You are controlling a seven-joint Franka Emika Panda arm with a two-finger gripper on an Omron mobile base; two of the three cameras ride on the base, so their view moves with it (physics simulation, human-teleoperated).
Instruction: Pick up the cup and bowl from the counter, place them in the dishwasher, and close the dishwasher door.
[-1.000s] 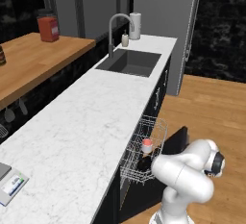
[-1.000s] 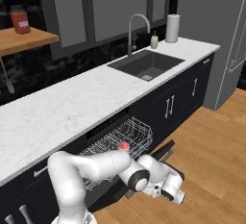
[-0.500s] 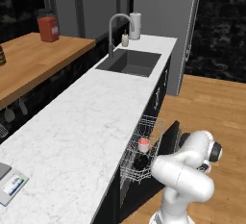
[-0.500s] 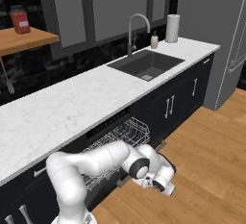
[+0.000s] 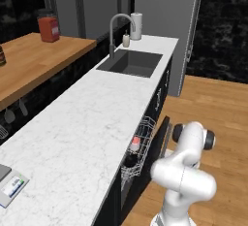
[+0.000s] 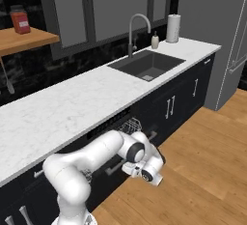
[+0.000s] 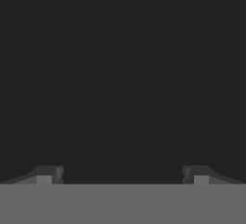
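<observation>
The cup (image 5: pixel 136 144), white with a red top, stands in the silver wire rack (image 5: pixel 145 125) of the dishwasher under the counter (image 5: pixel 87 123). The black bowl (image 5: pixel 130 161) sits in the same rack just nearer to me. The dishwasher door (image 5: pixel 163 135) is swung most of the way up, leaving a narrow gap over the rack (image 6: pixel 129 124). My arm (image 6: pixel 136 151) curls low in front of it, hand against the black panel. In the hand view my gripper (image 7: pixel 122 176) is open, fingertips wide apart, nothing between them, facing the flat dark door (image 7: pixel 123 74) close up.
A sink (image 5: pixel 131 62) with a curved faucet (image 5: pixel 114 31) is set in the counter farther along, beside a white cylinder (image 5: pixel 136 25). A red canister (image 5: pixel 48 26) stands on the wooden shelf (image 5: pixel 34 60). A grey fridge (image 5: pixel 164 21) ends the run. Wooden floor (image 5: pixel 218 104) lies open to the right.
The door has swung up from about half open to nearly shut, and the rack with the cup and bowl has slid in. My arm moved toward the cabinets with it.
</observation>
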